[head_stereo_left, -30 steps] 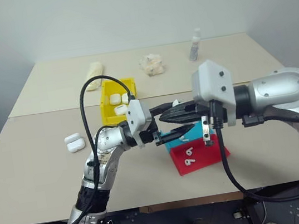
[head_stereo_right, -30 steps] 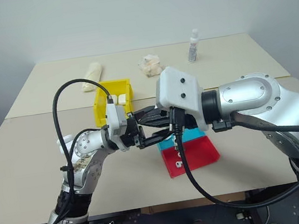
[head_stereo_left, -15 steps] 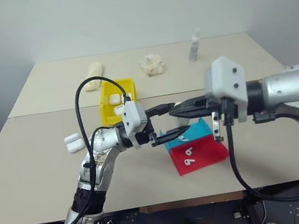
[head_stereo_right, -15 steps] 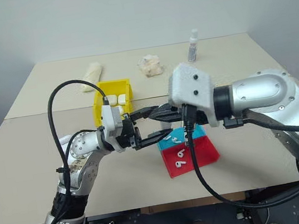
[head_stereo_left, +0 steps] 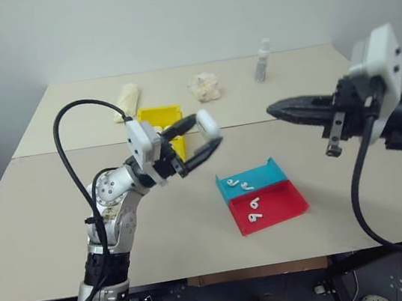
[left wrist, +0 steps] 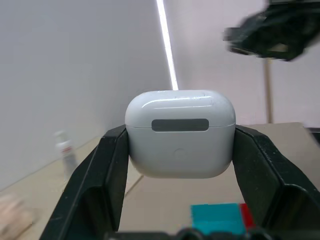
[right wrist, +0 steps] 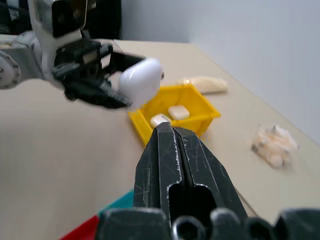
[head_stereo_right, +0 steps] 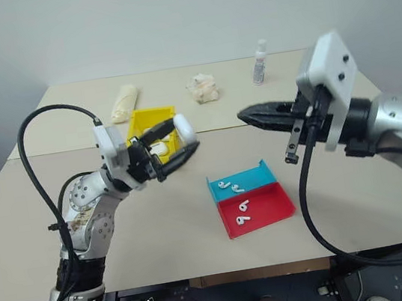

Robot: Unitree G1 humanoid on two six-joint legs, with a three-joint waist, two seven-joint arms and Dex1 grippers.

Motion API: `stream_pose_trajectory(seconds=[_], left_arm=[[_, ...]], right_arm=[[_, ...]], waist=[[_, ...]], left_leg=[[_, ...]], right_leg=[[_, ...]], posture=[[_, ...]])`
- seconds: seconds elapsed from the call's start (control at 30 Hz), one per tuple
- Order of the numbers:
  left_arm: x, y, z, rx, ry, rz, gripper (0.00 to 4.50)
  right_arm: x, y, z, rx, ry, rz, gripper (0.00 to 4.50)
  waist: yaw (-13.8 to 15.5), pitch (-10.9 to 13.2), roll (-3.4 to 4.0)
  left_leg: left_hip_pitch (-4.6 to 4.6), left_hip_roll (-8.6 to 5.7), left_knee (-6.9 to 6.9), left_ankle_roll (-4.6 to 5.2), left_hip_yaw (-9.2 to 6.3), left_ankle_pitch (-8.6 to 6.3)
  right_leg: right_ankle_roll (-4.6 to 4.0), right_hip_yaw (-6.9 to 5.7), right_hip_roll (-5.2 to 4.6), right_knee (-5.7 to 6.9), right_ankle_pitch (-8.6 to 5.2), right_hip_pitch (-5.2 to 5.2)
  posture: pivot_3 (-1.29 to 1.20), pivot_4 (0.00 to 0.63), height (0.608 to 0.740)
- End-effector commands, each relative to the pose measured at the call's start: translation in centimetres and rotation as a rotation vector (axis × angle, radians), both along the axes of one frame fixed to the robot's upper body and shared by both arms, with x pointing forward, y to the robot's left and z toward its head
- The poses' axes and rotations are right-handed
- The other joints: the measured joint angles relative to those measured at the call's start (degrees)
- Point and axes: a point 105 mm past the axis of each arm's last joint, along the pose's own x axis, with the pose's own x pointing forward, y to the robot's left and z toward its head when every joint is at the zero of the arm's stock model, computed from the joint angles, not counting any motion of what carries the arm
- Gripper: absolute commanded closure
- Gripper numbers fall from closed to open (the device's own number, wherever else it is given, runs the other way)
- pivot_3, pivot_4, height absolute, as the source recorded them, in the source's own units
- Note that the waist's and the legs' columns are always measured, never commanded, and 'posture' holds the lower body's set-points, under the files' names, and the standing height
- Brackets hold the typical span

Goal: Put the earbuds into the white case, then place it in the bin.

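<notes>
Earbud case first: the white case is clamped crosswise between the two black fingers of your left gripper, lid shut as far as the left wrist view shows, held up in the air above the table rather than resting on it. The relation your next move turns on is that the yellow bin lies just behind and below that hand, toward the far side of the table, slightly to the robot's left of the case. The bin's long axis runs away from you, and at least two other white cases already sit inside it. Your left arm is clearly the nearer one; the right is well apart from the bin, out over the right half of the table.

Pose: the left forearm rises from the elbow with the gripper angled forward, upward and toward the right, so the case sits at the high end of the fingers. Your right gripper has its fingers pressed together on nothing, pointing roughly level toward the left hand, with open air between the two.

Two loose earbuds lie in the blue tray and two more in the red tray beside it.

I judge you need to swing the left hand back and lower it over the bin's open top before you release.
</notes>
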Motion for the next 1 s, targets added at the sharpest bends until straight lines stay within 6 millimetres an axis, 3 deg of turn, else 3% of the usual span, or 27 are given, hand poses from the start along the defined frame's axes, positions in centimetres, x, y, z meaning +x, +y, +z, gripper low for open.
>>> stream_pose_trajectory(seconds=[0.03, 0.2, 0.33, 0.53, 0.7, 0.9, 1.0], left_arm=[[3.9, 2.6, 2.2, -0.04, -0.005, 0.313, 1.72], [8.3, 5.1, 2.2, -0.04, 0.065, 0.64, 1.72], [9.9, 5.7, 0.4, 0.01, 0.14, 0.713, 1.72], [10.2, 5.3, -1.0, 0.047, 0.195, 0.711, 1.72], [10.1, 5.1, -1.4, 0.05, 0.215, 0.692, 0.04], [9.5, 4.6, -1.3, 0.099, 0.14, 0.665, 0.04], [8.1, 3.9, -1.1, 0.111, 0.123, 0.532, 0.04]], right_arm=[[-0.2, -0.6, -0.6, -0.016, -0.03, -0.053, 4.46], [0.2, -1.2, -1.9, 0.002, 0.015, -0.114, 4.46], [0.2, -1.2, -2.9, -0.026, 0.032, -0.132, 4.46], [0.0, -1.4, -3.1, -0.033, 0.038, -0.145, 4.46], [0.1, -1.4, -3.3, -0.038, 0.041, -0.151, 4.5], [0.4, -1.5, -3.7, -0.053, 0.049, -0.155, 4.5], [0.3, -1.7, -4.1, -0.079, 0.057, -0.153, 4.5]], waist=[[0.2, 0.0, -0.01], [0.3, 0.0, -0.02], [0.3, 0.0, -0.02], [0.3, 0.0, -0.02], [0.3, 0.0, -0.02], [0.3, 0.0, -0.02], [0.3, 0.0, -0.02]], left_leg=[[-0.04, -0.01, 0.03, 0.0, 0.02, 0.0], [-0.13, -0.03, 0.0, 0.01, 0.01, -0.01], [-0.14, -0.04, -0.01, 0.01, 0.02, 0.0], [-0.22, -0.04, 0.0, -0.02, 0.04, 0.01], [-0.22, -0.04, 0.0, -0.02, 0.06, 0.01], [-0.22, -0.04, 0.0, -0.02, 0.07, 0.01], [-0.22, -0.04, -0.01, -0.03, 0.09, 0.02]], right_leg=[[0.02, -0.04, 0.0, -0.01, 0.01, -0.02], [0.1, -0.02, -0.01, 0.05, 0.07, -0.05], [0.1, -0.05, -0.01, 0.05, 0.07, -0.06], [0.1, -0.07, -0.01, 0.06, 0.07, -0.11], [0.11, -0.07, -0.01, 0.05, 0.07, -0.1], [0.1, -0.07, -0.01, 0.07, 0.08, -0.11], [0.1, -0.07, -0.01, 0.07, 0.08, -0.11]], posture=[[0.0, 0.15, 0.74], [0.0, 0.15, 0.74], [0.0, 0.15, 0.74], [0.0, 0.15, 0.74], [0.0, 0.15, 0.74], [0.0, 0.15, 0.74], [0.0, 0.15, 0.74]])
